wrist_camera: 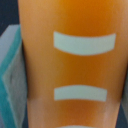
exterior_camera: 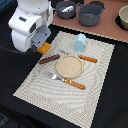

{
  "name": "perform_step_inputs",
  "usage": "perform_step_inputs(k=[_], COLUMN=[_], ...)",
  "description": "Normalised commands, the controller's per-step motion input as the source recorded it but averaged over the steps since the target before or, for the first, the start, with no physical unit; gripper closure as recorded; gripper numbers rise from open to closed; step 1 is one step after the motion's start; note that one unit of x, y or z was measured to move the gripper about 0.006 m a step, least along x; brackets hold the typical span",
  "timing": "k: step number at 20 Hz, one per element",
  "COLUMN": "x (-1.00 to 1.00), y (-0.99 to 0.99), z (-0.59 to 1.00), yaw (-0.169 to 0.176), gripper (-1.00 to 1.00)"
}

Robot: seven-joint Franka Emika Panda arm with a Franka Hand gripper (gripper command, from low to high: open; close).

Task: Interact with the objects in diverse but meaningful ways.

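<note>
While the loaf [exterior_camera: 45,47] hangs at the arm's end over the mat's [exterior_camera: 30,85] edge on the exterior view's left, the rest looks untouched: the carton [exterior_camera: 80,42] stands at the mat's far edge, the sausage [exterior_camera: 49,59] lies just beside the plate [exterior_camera: 68,66], and the cutlery sits around it. One object seems lifted; placing it and handling the others is left. The gripper [exterior_camera: 42,46] appears clenched on the loaf, whose scored orange face fills the wrist view [wrist_camera: 75,65]; one jaw shows at its left edge.
</note>
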Motion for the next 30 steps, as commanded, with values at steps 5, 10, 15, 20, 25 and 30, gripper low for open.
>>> perform_step_inputs(k=[5,10,15,20,25,30], x=[-0.05,0.00,-0.06,-0.17,-0.30,-0.30], y=[0.78,0.79,0.67,0.39,0.24,0.25], z=[-0.07,-0.08,-0.18,-0.36,-0.52,-0.57], yaw=[0.000,0.000,0.000,0.001,0.001,0.003], gripper=[1.00,1.00,1.00,1.00,1.00,1.00])
